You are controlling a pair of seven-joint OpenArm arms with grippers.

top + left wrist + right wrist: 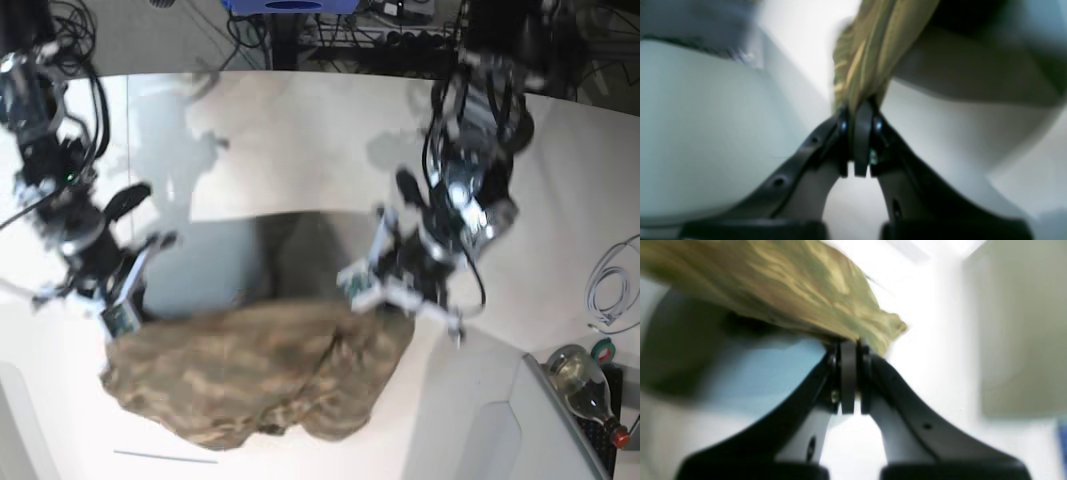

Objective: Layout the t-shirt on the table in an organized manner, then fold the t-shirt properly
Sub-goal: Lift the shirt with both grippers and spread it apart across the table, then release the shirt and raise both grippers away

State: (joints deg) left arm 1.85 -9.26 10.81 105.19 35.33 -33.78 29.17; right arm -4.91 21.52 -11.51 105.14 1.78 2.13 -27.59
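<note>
Stretched between the two arms, the t-shirt (250, 375) is swinging quickly, its lower folds seeming to be brushing the table (300, 130). It is looking soft, light and limp, so it should be sagging wherever it is unsupported; the shoulders or hem corners are probably the best places to be holding it for spreading. The left gripper (858, 115) is pinching a gathered edge with its jaws pressed together, and the right gripper (849, 346) is clamping another edge likewise. Blur is smearing all three views. Neckline, sleeves and label are staying hidden, so which parts are being held I cannot tell.
</note>
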